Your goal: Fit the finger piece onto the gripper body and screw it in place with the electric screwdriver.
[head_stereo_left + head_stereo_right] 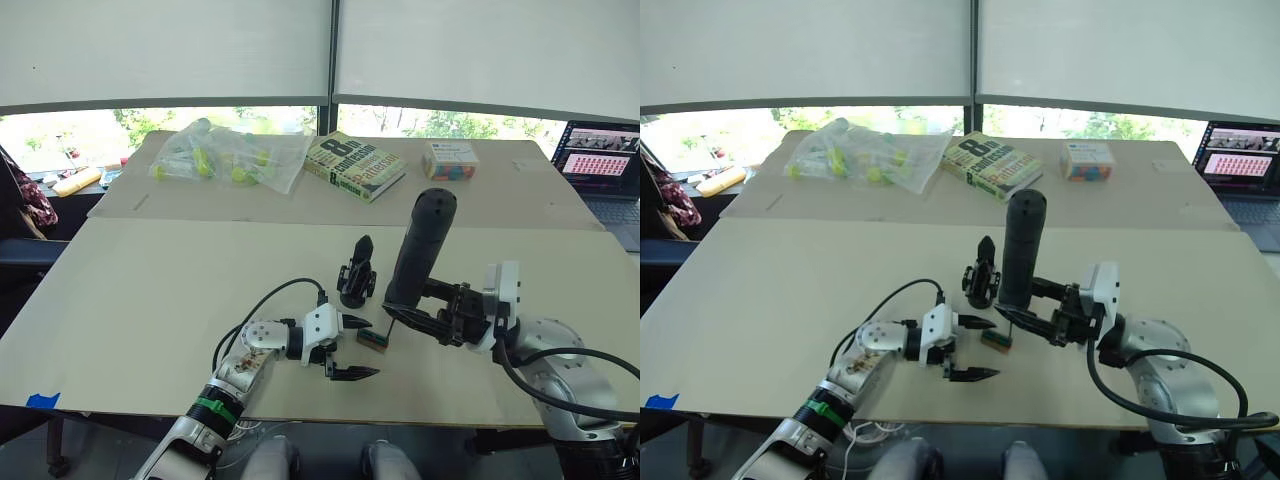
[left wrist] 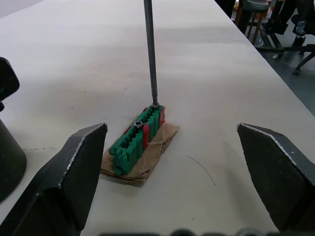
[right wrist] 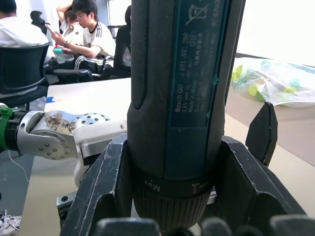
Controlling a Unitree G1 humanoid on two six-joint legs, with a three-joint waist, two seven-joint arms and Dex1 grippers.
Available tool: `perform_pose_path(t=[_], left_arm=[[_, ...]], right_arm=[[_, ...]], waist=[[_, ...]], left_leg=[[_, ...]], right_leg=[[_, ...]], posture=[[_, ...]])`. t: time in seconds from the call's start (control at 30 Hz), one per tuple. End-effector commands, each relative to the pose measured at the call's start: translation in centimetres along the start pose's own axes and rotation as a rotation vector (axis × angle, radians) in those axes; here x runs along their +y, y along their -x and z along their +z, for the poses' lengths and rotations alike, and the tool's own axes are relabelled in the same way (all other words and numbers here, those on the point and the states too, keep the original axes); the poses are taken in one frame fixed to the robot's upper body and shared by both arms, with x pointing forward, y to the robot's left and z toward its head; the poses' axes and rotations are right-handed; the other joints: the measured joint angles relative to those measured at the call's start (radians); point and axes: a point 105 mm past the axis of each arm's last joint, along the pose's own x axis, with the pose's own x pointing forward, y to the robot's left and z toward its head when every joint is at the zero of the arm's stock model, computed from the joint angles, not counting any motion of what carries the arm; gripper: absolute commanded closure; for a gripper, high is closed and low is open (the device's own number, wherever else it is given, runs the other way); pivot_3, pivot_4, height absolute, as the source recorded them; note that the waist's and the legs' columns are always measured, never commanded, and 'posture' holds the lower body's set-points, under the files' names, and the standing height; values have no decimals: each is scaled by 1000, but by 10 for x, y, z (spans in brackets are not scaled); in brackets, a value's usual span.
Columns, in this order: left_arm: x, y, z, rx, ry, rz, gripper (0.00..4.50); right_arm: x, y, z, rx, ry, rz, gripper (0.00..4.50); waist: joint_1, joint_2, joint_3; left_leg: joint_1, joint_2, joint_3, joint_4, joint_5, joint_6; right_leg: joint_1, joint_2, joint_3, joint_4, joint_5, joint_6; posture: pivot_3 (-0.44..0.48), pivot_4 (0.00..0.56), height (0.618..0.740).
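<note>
Head views: pale surface (image 1: 150,290) under window blinds, book (image 1: 354,166), laptop (image 1: 603,160), gripper body (image 1: 356,273) upright mid-surface, left gripper (image 1: 350,347) fingers spread; left wrist view: bit tip on green block (image 2: 137,140); right wrist view: right gripper (image 3: 179,196) fingers clamping electric screwdriver (image 3: 182,98), seated people behind.

Electric screwdriver (image 3: 182,98) matt black plastic – bit (image 2: 150,54) smooth metal; table (image 1: 150,290) probably matt board.
</note>
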Motion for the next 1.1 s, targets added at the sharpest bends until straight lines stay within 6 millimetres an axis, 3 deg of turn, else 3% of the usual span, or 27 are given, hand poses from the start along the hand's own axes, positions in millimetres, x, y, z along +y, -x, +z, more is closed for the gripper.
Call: perform_pose_path(t=[0.03, 0.4, 1.1], left_arm=[[-11, -4, -15, 43, 50, -40, 0], [-11, -4, -15, 44, 48, -37, 0], [-7, 3, -11, 33, 35, -22, 0]], right_arm=[[4, -2, 8, -20, 36, 19, 2576], [2, -2, 6, -17, 38, 13, 2576], [-5, 2, 25, -80, 14, -25, 2576]], waist=[[0, 0, 0], [-1, 0, 0], [-7, 0, 0]], left_leg=[[0, 0, 0, 0, 0, 0], [0, 0, 0, 0, 0, 0], [0, 0, 0, 0, 0, 0]], right_leg=[[0, 0, 0, 0, 0, 0], [0, 0, 0, 0, 0, 0], [0, 0, 0, 0, 0, 0]], posture=[[0, 150, 740], [0, 150, 740], [0, 150, 740]])
